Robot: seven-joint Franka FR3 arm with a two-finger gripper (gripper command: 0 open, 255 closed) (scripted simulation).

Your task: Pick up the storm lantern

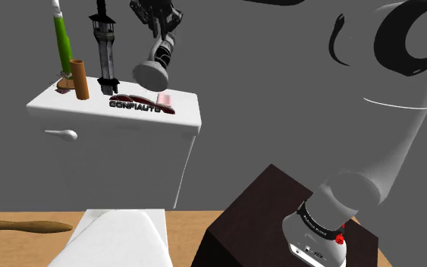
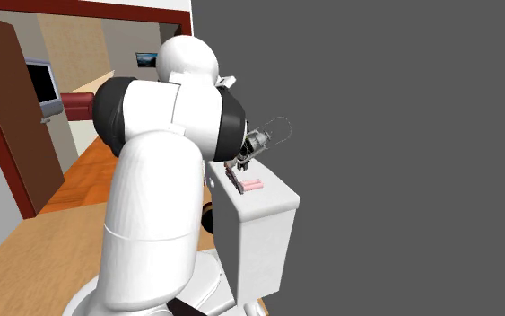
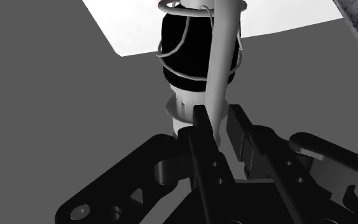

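The storm lantern [image 1: 157,62], with a dark globe, a wire cage and a round grey base, hangs tilted in the air above the white toilet tank [image 1: 113,144], clear of the tank's top. My gripper [image 1: 162,32] is above it and shut on it. In the wrist view the gripper [image 3: 220,121] clasps one grey side bar of the lantern [image 3: 196,54] between its fingers. In the second exterior view the lantern [image 2: 261,144] shows beside the arm, over the tank [image 2: 259,233], with its thin wire handle sticking out.
On the tank top stand a green bottle [image 1: 62,38], a brown cylinder [image 1: 80,80] and a dark tower-shaped object [image 1: 104,49]. A dark red lettered item [image 1: 139,102] and a pink piece [image 1: 164,99] lie under the lantern. The dark stand [image 1: 280,220] is at lower right.
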